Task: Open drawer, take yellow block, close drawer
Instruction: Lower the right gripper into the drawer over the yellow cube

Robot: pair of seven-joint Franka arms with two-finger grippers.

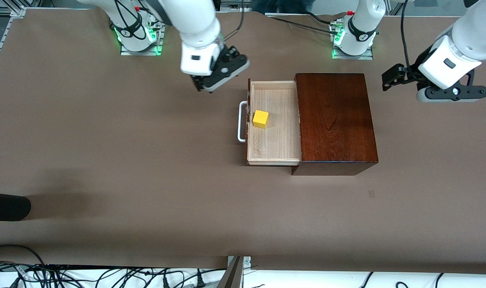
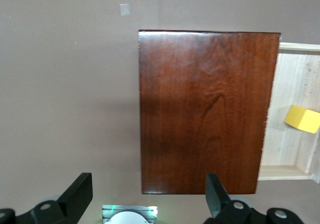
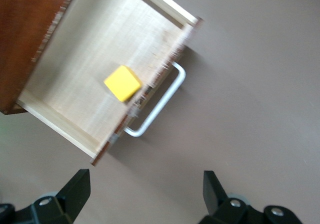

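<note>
The drawer (image 1: 273, 136) stands pulled out of its mahogany box (image 1: 335, 120) on the brown desk (image 1: 107, 160), its white handle (image 1: 241, 122) toward the right arm's end. The yellow block (image 1: 261, 119) sits inside, near the drawer front. Right pincer (image 1: 215, 82) hovers spread over the desk beside the drawer; left pincer (image 1: 391, 78), spread, is moving.

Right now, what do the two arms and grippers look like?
Both arms: glossy white shells with black joint rings, black cables along them, green lights at the bases. Right gripper: white wrist block, black two-finger hand. Left gripper: same black fingers, plus a grey bar under the wrist.
</note>
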